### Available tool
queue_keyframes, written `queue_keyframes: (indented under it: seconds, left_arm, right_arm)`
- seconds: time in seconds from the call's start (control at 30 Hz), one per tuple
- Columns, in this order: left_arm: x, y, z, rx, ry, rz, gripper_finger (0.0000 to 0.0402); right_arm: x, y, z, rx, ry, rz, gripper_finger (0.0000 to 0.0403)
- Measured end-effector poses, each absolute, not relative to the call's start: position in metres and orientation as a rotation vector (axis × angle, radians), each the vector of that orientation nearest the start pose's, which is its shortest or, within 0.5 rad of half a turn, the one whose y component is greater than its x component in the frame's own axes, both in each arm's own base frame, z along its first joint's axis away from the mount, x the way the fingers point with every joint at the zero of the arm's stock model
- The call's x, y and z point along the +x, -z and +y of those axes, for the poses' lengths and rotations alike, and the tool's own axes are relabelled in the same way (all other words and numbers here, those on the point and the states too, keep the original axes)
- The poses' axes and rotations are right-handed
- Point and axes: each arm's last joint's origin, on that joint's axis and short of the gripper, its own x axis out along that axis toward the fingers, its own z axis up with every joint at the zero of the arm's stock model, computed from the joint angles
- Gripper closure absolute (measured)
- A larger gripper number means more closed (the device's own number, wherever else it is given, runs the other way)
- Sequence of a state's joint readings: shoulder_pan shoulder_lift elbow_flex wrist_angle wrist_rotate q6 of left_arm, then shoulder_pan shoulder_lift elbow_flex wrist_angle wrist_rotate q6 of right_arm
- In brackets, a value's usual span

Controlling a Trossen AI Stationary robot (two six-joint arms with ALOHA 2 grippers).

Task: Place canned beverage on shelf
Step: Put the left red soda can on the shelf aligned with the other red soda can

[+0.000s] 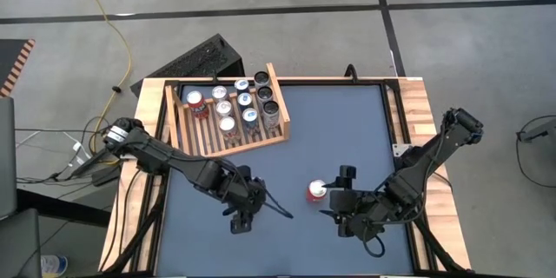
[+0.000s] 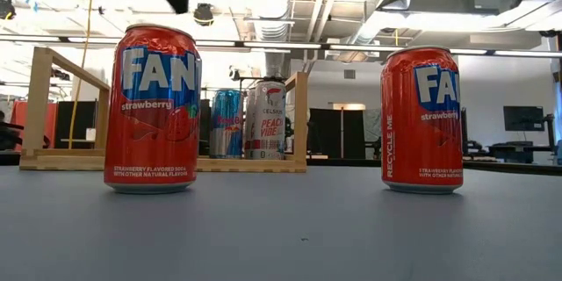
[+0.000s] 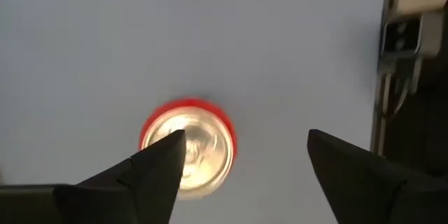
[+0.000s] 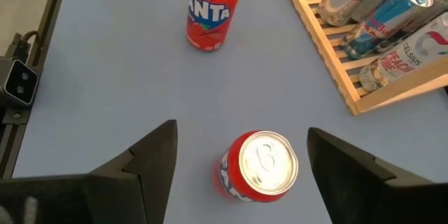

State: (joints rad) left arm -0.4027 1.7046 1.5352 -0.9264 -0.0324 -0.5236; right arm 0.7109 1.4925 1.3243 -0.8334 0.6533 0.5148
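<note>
The left wrist view alone looks straight down between spread fingers (image 3: 150, 175) at a red can (image 3: 187, 147) standing under the left gripper (image 3: 241, 157), nearer one finger, untouched. In the high view that arm hides this can. The right gripper (image 4: 241, 161), fingers wide, hovers over the second red can (image 4: 257, 168), which stands between them, ungripped. Both arms reach in high over the dark table (image 1: 339, 130). The shelf (image 1: 228, 115) holds other cans at the far left corner.
</note>
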Motion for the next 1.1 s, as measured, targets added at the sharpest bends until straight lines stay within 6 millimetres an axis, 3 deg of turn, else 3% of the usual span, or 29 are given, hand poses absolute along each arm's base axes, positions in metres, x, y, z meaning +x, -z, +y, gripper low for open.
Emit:
queue_keyframes:
  seconds: [0.37, 0.5, 0.8, 1.1]
  left_arm:
    - [0.323, -0.291, -0.135, -0.178, -0.002, 1.116, 0.0039]
    - [0.318, -0.28, -0.133, -0.206, -0.053, 1.171, 0.0034]
    - [0.32, -0.28, -0.131, -0.221, -0.135, 1.136, 0.0033]
    - [0.328, -0.265, -0.131, -0.28, -0.221, 1.168, 0.0033]
  right_arm:
    - [0.238, -0.308, 0.182, -0.162, 0.139, 0.757, 0.0112]
    - [0.238, -0.308, 0.182, -0.163, 0.139, 0.757, 0.0112]
    - [0.238, -0.308, 0.182, -0.163, 0.139, 0.757, 0.0112]
    - [0.238, -0.308, 0.182, -0.16, 0.139, 0.757, 0.0112]
